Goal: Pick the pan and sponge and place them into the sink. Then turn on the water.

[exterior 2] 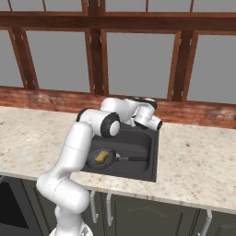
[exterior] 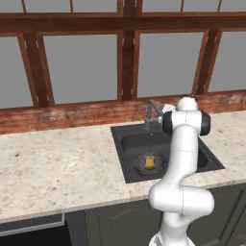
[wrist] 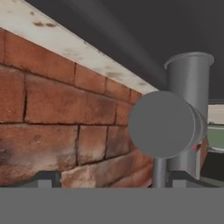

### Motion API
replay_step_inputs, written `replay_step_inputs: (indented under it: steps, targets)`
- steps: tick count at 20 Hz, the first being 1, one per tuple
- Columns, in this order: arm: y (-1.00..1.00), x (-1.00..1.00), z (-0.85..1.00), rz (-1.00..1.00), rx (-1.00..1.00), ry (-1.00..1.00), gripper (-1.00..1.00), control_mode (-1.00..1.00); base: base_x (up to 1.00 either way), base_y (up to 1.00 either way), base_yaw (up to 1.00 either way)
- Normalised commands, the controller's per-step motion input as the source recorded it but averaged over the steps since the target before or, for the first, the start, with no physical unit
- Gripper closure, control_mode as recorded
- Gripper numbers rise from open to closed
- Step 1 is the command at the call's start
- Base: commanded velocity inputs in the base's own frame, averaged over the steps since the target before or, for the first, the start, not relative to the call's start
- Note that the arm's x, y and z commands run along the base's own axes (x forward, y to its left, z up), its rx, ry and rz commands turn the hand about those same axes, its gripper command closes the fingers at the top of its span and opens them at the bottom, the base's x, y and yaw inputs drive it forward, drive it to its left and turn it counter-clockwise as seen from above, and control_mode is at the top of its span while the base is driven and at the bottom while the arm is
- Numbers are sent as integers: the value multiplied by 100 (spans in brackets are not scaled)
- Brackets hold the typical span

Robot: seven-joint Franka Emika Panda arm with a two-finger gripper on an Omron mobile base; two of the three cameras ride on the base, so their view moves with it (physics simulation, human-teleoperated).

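The dark pan (exterior: 140,167) lies in the sink (exterior: 120,139) over the drain, with the yellow sponge (exterior: 150,162) resting inside it. In the right base view the pan (exterior 2: 93,162) holds the sponge (exterior 2: 102,156), and its thin handle (exterior 2: 136,159) points right across the basin (exterior 2: 154,156). My gripper (wrist: 113,179) is open at the back of the sink. The faucet's round grey handle end (wrist: 161,124) is just ahead of it, and its thin stem (wrist: 159,173) sits close to the right fingertip (wrist: 179,178). The faucet (exterior: 153,113) shows no water stream.
A red brick backsplash (wrist: 65,109) is very close in front of the hand. Speckled stone counter spreads to the left (exterior: 57,163) and right (exterior 2: 198,156) of the sink. Wood-framed windows (exterior: 81,67) stand above the brick.
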Motion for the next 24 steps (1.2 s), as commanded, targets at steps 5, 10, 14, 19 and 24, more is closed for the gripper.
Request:
replay_step_inputs:
  steps: [5, 10, 14, 19, 24]
  targets:
    - [-11, 0, 0, 0, 0, 7, 100, -100, 0, 0, 0]
    - [-43, 4, 0, -1, 0, 10, 100, -100, 0, 0, 0]
    - [-75, 2, -1, -1, 1, 8, 100, -100, 0, 0, 0]
    - [-92, 0, -15, 0, 4, 5, 100, -100, 0, 0, 0]
    - [-85, 0, -28, 0, 2, 3, 100, -100, 0, 0, 0]
